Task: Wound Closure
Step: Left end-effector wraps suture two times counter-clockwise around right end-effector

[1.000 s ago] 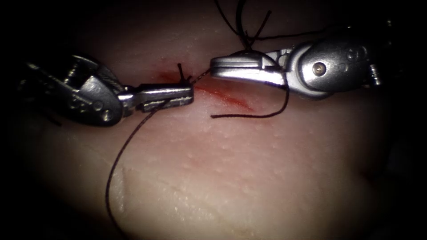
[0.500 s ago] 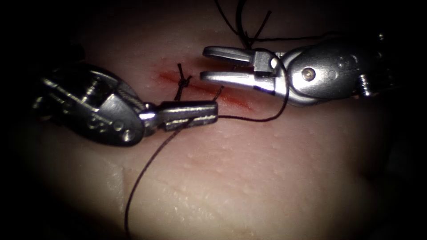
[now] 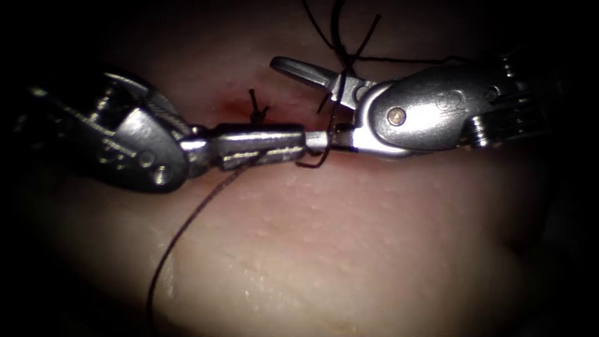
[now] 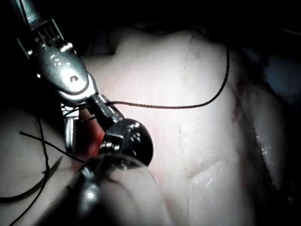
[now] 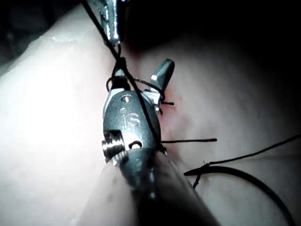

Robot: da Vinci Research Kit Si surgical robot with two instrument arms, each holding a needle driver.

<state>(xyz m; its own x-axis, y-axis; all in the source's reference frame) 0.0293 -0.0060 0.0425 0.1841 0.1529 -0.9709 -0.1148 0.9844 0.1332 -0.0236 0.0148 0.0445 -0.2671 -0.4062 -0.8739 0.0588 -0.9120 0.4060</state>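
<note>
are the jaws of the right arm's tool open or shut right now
Open. In the endoscope view the right arm's silver needle driver has one jaw angled up over the pale tissue and the other lying level, beside the left arm's tool.

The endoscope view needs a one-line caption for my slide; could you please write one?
Left tool shut on the thread beside the knot, facing the open right tool over the tissue.

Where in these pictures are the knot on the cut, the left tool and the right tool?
knot (image 3: 256, 113): endoscope view, on its tied middle.
left tool (image 3: 304, 142): endoscope view, at its shut jaw tips.
right tool (image 3: 307, 104): endoscope view, midway between its open jaw tips.
</note>
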